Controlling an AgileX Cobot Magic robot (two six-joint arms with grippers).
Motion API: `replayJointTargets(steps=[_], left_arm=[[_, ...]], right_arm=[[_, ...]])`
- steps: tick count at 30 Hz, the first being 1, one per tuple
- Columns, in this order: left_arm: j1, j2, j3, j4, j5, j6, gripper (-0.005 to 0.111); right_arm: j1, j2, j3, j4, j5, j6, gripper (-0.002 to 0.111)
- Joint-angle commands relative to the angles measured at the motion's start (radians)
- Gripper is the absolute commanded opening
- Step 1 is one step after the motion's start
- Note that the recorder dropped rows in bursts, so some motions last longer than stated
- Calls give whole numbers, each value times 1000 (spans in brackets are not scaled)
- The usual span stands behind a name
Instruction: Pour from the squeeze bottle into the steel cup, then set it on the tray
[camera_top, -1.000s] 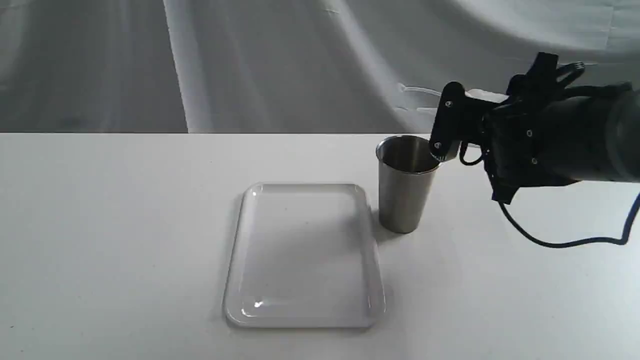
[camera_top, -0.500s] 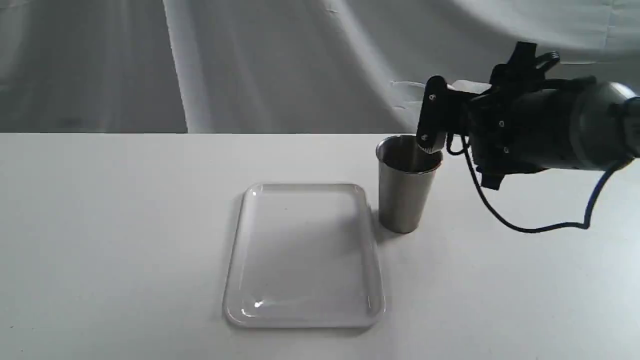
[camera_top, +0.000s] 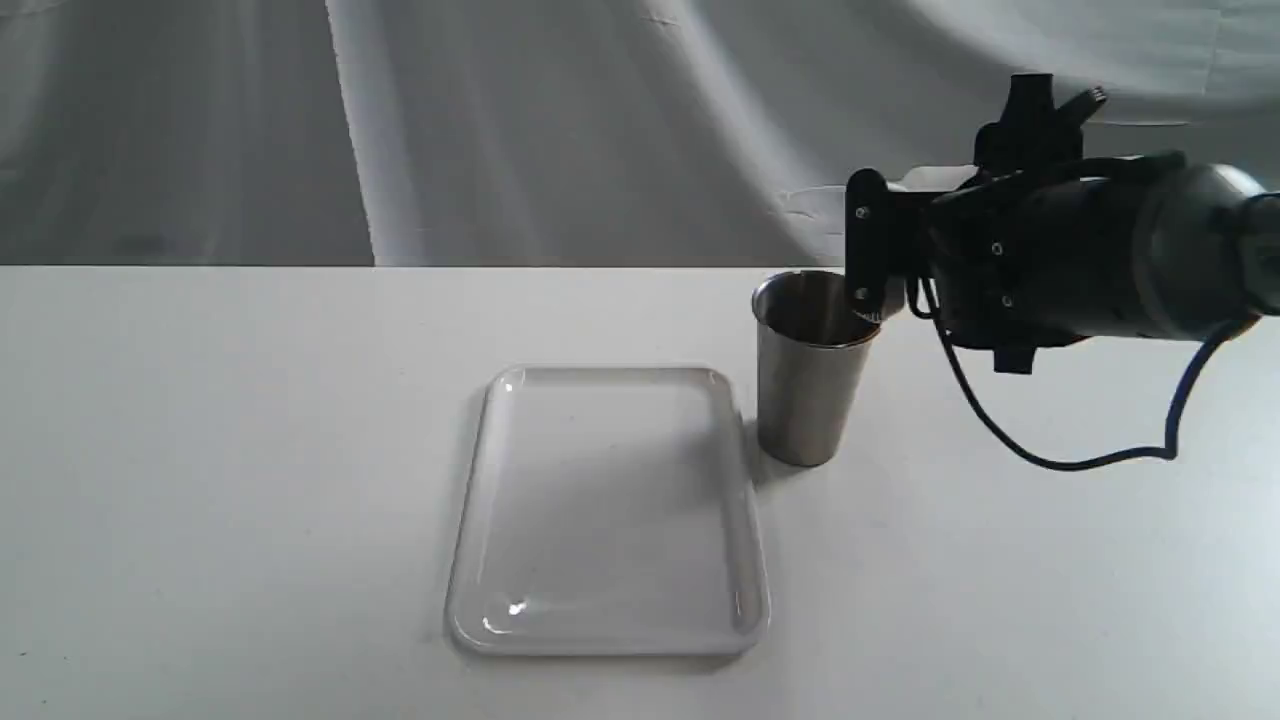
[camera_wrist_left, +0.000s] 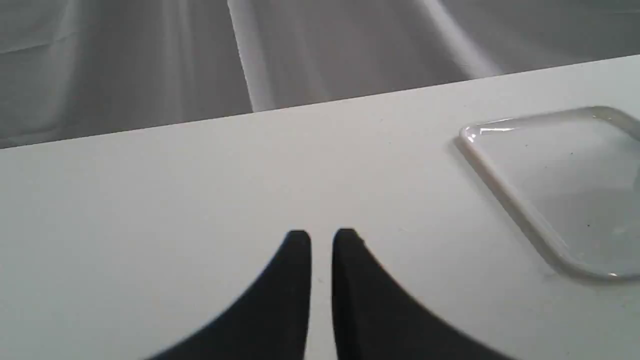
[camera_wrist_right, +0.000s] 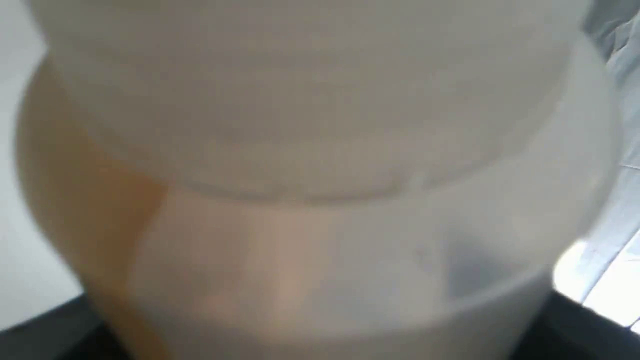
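Observation:
The steel cup (camera_top: 808, 380) stands upright on the table, just right of the tray's (camera_top: 468, 540) far right corner. My right gripper (camera_top: 868, 250) hovers at the cup's far right rim, shut on the squeeze bottle (camera_top: 935, 178). Only a whitish sliver of the bottle shows behind the black fingers there. In the right wrist view the translucent bottle (camera_wrist_right: 320, 175) fills the picture, with amber liquid along one side. Its nozzle tip is hidden. The left gripper (camera_wrist_left: 321, 240) hangs over bare table beside the tray (camera_wrist_left: 505, 192), its fingers nearly together and holding nothing.
A white tabletop (camera_top: 220, 450) stretches under everything, and a grey draped cloth (camera_top: 500, 120) hangs behind it. A dark cable (camera_top: 1060, 462) loops below the right arm, above the table.
The right gripper has shifted left and slightly up toward the cup's rim, and its wrist has rolled so that the visible finger stands vertical. Cup and tray have not moved.

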Motion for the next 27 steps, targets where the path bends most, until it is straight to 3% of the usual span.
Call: replayJointTargets(steps=[1, 27], left_arm=[[-3, -5, 4, 1, -7, -2, 8], [-3, -5, 4, 1, -7, -2, 8]], right_arm=[[4, -10, -10, -40, 48, -79, 41], [4, -10, -10, -130, 102, -326, 41]])
